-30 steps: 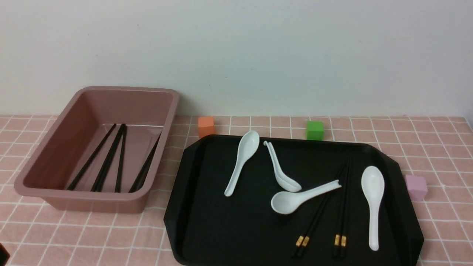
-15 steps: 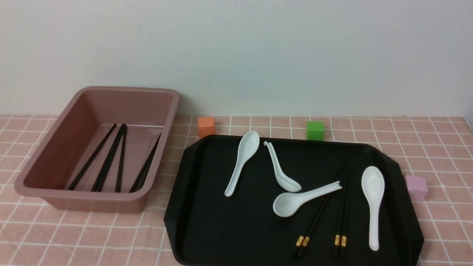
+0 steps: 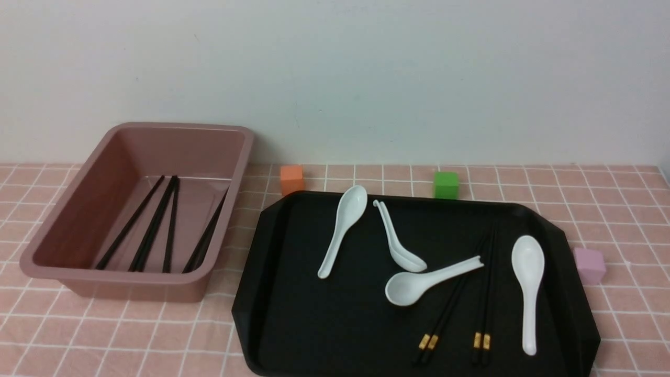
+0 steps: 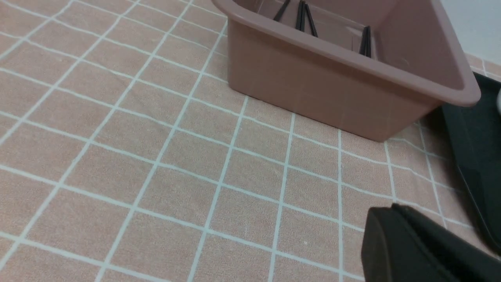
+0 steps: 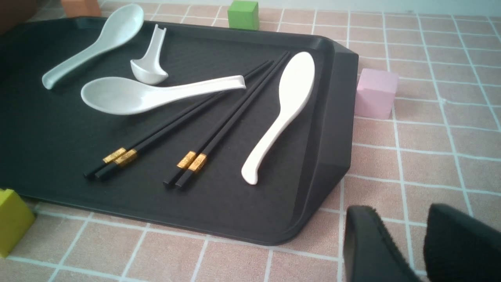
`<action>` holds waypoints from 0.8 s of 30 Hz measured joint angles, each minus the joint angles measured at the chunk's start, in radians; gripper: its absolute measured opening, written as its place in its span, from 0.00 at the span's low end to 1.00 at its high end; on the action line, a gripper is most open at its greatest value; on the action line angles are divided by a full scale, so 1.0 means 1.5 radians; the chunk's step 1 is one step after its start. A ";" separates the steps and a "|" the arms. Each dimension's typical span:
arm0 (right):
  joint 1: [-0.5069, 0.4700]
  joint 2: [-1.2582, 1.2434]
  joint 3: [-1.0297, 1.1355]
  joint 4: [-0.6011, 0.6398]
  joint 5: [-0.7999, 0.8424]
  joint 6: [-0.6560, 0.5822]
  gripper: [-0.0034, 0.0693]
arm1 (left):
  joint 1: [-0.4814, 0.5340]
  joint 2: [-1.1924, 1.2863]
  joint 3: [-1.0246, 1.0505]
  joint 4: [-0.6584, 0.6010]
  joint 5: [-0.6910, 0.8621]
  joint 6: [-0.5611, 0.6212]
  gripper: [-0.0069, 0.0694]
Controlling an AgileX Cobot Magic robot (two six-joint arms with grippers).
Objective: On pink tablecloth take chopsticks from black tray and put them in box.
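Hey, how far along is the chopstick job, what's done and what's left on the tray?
Done: several chopsticks lie in the box. In hand: nothing; the right gripper is open and empty over the pink tablecloth, near a corner of the black tray. Left: two more pairs on the tray, one of them partly under a white spoon.

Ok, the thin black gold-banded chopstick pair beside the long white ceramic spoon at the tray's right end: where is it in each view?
Front view: chopstick pair, right part of the flat matte-black plastic tray, left of the white spoon.
Right wrist view: the pair between that spoon and the other pair.
Left wrist view: absent; only sticks inside the deep dusty-pink plastic box.
Shared landmark: the tray, in all three.
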 joint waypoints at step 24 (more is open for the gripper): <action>0.000 0.000 0.000 0.000 0.000 0.000 0.38 | 0.000 0.000 0.000 0.000 0.000 -0.001 0.08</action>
